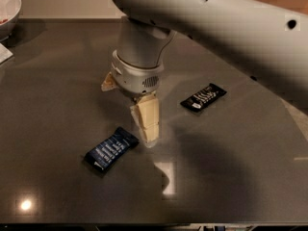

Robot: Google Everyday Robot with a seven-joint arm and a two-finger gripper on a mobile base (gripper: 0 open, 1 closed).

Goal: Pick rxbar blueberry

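The rxbar blueberry [110,149], a flat bar in a glossy dark blue wrapper with white lettering, lies on the dark table [231,177] at the centre left, lying diagonally. My gripper [147,127] points down from the grey wrist, just to the right of the bar's upper right end and close above the table. It holds nothing that I can see. The big white arm crosses the top of the view.
A black-wrapped bar with white lettering [203,97] lies to the right of the gripper. An orange-tan gripper finger [108,83] peeks out left of the wrist. A white bowl [8,6] and a white sheet [4,55] sit at the far left edge.
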